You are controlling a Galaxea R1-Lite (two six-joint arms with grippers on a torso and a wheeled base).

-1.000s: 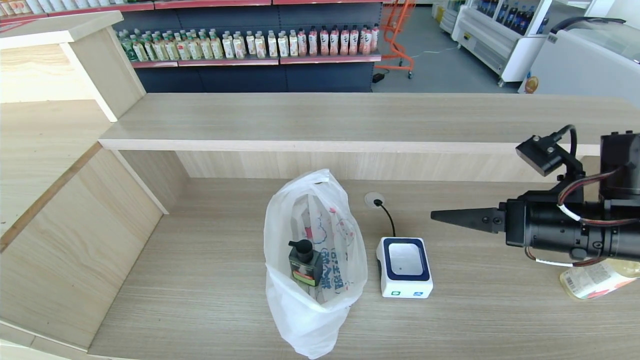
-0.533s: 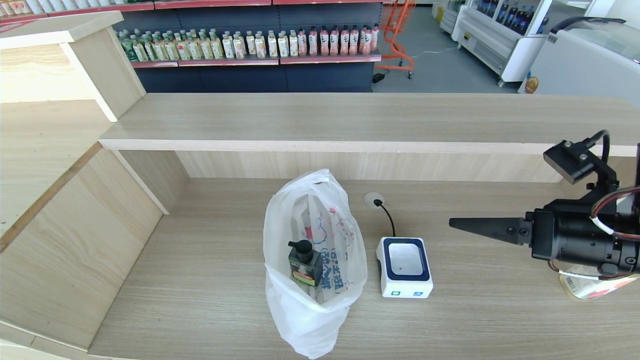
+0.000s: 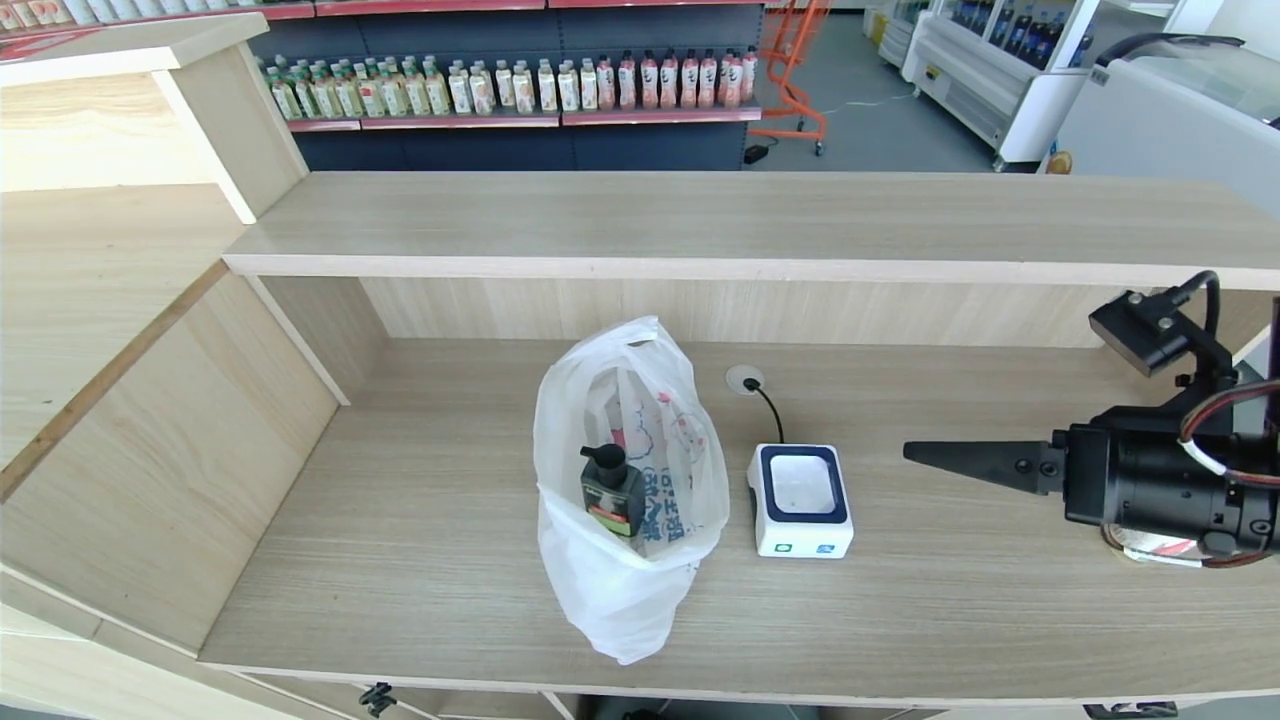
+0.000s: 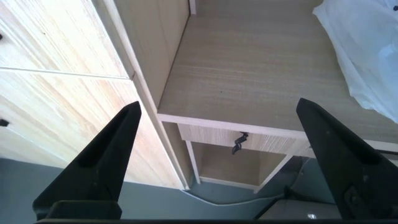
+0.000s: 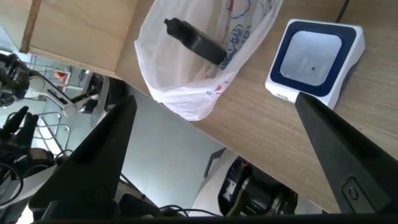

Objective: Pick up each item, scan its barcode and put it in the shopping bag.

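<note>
A white plastic shopping bag (image 3: 625, 560) stands open mid-counter with a dark pump bottle (image 3: 610, 492) inside it. Just right of it lies the white barcode scanner (image 3: 800, 500), window facing up. My right gripper (image 3: 925, 455) hovers above the counter right of the scanner, pointing left, open and empty. Its wrist view looks down on the bag (image 5: 186, 93), the pump bottle (image 5: 199, 40) and the scanner (image 5: 314, 59) between the spread fingers of the gripper (image 5: 214, 99). A labelled bottle (image 3: 1150, 548) lies mostly hidden under the right arm. My left gripper (image 4: 217, 106) is open, high above the table top, looking down over the counter's front edge.
The wooden counter (image 3: 950, 620) has a raised ledge (image 3: 700, 215) behind and a side wall (image 3: 170, 470) on the left. The scanner's cable runs to a grommet hole (image 3: 745, 378). An edge of the bag (image 4: 367, 56) shows in the left wrist view.
The head camera has shifted, now showing the counter's front edge. The right gripper drew back to the right, and its arm now covers more of the labelled bottle.
</note>
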